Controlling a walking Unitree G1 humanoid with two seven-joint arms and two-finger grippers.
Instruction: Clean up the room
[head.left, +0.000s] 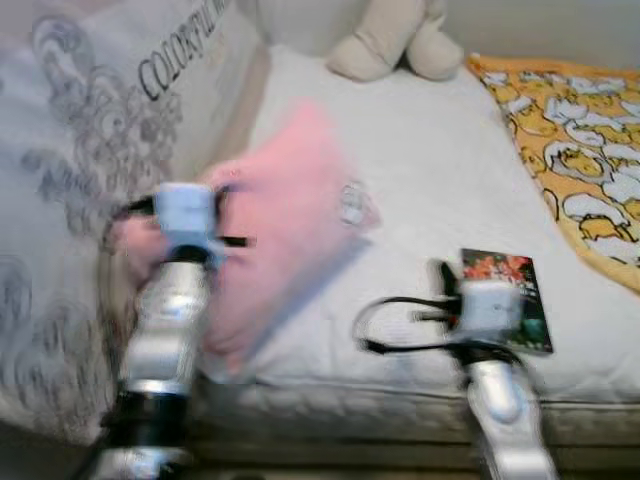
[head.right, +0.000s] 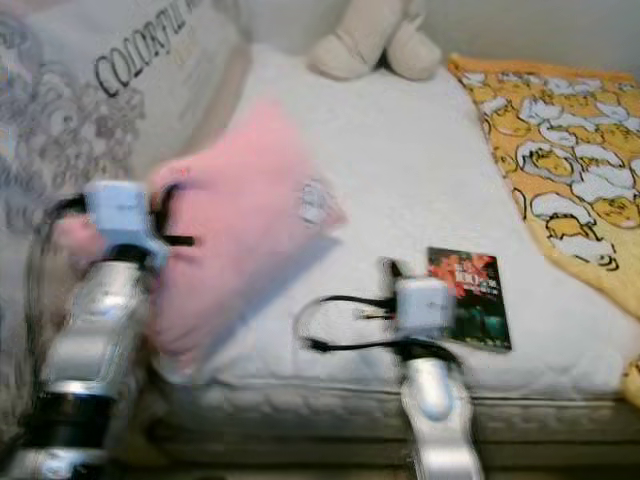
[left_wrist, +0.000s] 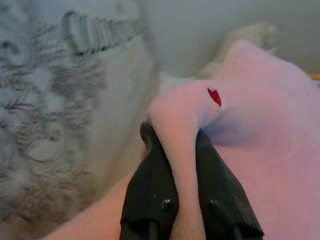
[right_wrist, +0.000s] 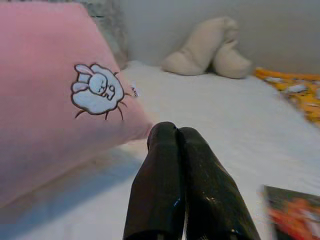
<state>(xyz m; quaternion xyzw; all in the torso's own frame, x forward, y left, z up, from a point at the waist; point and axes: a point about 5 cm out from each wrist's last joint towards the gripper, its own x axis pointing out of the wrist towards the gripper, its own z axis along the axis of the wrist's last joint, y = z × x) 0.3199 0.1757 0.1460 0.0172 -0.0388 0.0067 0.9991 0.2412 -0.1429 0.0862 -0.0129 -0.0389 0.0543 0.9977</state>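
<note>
I hold the pink pillow (head.left: 285, 215) by one side with my left gripper (left_wrist: 186, 150); the jaws are pressed onto a fold of the pink cloth, which bulges out between the two black fingers (left_wrist: 150, 195). I judge that a side is the best place to take it, because the body of the pillow is too thick and soft for my jaws. The pillow hangs tilted from this side, partly above the white mattress (head.left: 440, 180) and close to the big grey printed pillow (head.left: 100, 130) on my left side. On its face there is a small white rabbit picture (right_wrist: 97, 92).

My right gripper (right_wrist: 177, 132) hovers over the mattress with the jaws pressed together and nothing between them; I think it waits free for the next thing. Just beside it lies a book (head.left: 505, 298) with a dark cover, flat near the front edge of the bed. A beige plush toy (head.left: 395, 38) sits at the far end, and a yellow patterned blanket (head.left: 575, 130) covers the right side.
</note>
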